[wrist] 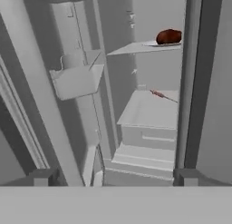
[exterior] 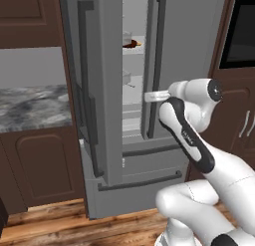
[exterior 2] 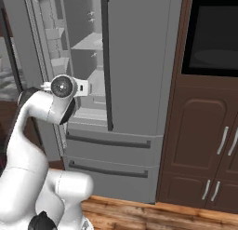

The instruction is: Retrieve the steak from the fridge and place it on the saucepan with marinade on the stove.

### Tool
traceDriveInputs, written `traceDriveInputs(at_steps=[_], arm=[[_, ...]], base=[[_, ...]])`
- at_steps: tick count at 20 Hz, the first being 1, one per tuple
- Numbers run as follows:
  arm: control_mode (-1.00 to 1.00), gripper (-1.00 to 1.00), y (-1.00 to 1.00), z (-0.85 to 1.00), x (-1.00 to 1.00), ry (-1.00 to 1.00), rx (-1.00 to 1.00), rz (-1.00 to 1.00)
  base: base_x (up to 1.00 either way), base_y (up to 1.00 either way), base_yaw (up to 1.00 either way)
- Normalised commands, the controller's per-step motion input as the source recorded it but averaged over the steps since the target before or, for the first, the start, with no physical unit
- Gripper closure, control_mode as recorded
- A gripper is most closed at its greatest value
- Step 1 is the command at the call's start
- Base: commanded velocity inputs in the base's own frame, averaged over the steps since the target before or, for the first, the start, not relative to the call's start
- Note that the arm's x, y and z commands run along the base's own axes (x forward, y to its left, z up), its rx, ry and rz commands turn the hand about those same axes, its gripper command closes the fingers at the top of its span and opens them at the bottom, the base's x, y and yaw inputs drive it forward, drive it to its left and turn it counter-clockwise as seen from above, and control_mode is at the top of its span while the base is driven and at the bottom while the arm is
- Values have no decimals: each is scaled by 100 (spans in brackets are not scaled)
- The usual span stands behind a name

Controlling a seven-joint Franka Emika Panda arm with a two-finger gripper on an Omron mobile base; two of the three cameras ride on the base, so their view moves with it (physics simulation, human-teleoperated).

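The grey fridge (exterior: 172, 46) stands with its left door swung open and its right door closed. The steak (wrist: 168, 36), a dark reddish-brown lump, lies on an upper shelf inside, also seen through the gap as the steak (exterior: 130, 43). My gripper (wrist: 114, 177) is open with nothing between its fingertips (wrist: 43, 176). It points into the opening at the height of the lower shelves, below the steak and well short of it. My hand (exterior: 152, 96) sits in front of the opening, left of the closed door's handle. The saucepan, marinade and stove are out of view.
The open left door (exterior: 94, 100) carries bins (wrist: 77, 78) close on the left. The right door's edge and long dark handle (wrist: 206, 82) bound the opening on the right. A marble counter (exterior: 30, 105) lies left, and a black wall oven (exterior 2: 211, 33) over brown cabinets stands right.
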Motion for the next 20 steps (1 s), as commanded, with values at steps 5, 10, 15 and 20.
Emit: traceDriveInputs(at_steps=[5, 10, 15, 20], arm=[[-100, -100, 25, -28, 70, -10, -1, 1], [-100, -100, 35, -30, 80, -6, 0, 0], [-100, -100, 30, -16, 79, -5, 0, 2], [-100, -100, 65, -31, 59, -8, -1, 6]], base=[[0, 0, 0], [0, 0, 0], [0, 0, 0], [0, 0, 0]])
